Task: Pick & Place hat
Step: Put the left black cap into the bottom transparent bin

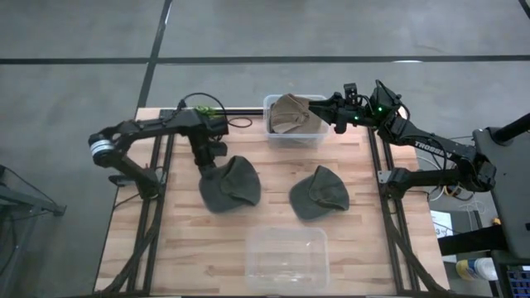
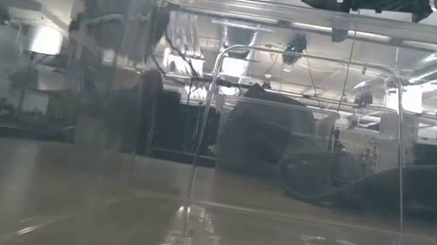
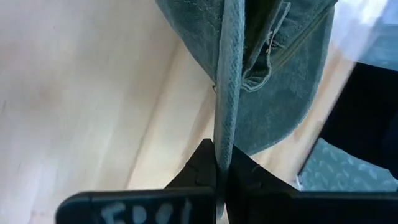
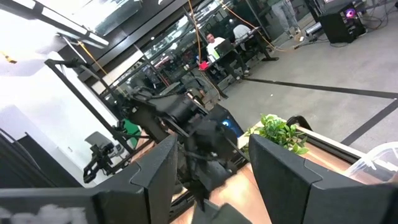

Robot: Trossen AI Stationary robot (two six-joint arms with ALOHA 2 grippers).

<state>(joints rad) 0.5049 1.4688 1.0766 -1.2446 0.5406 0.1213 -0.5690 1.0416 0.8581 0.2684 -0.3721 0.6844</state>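
You have three soft fabric hats and two clear plastic bins on the pale wooden slatted table (image 1: 166, 248). The first dark grey-green hat (image 1: 229, 184) lies left of centre, and your left gripper (image 1: 209, 159) sits at its upper left edge. In the left wrist view the two dark fingers (image 3: 202, 167) are pinched tight on the folded brim of that hat (image 3: 261, 74), with the fabric rising edge-on from between them over the bare wood.

The second dark grey-green hat (image 1: 320, 193) lies right of centre, apart from the first and touched by neither arm. The third, a tan crumpled hat (image 1: 290, 116), rests inside the clear plastic bin (image 1: 319, 136) at the far edge of the table. Your right gripper (image 1: 325, 110) hovers at that bin's right side, high above the tan hat. In the right wrist view its two fingers (image 4: 158, 171) stand spread apart with nothing between them.

The second clear plastic bin (image 1: 286, 257) stands at the near edge and holds no hat; it fills the low view (image 2: 301, 153), with dark hat shapes blurred behind its walls.
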